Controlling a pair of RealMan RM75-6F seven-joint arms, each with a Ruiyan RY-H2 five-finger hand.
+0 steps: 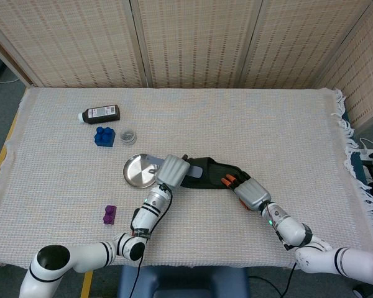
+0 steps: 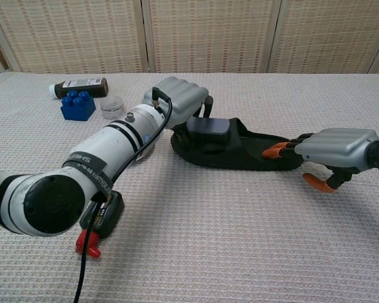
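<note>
I am holding a gray shoe brush (image 2: 207,127) in my left hand (image 1: 173,170), fingers wrapped over its back, and pressing it onto the front of the black shoe (image 2: 237,151) lying mid-table beside the metal dish (image 1: 138,171). My right hand (image 2: 335,149) is pinning the shoe's heel end, orange fingertips (image 2: 273,150) touching its rim. The shoe looks light and soft, likely to slide or buckle, so bracing the firmer heel suits it.
</note>
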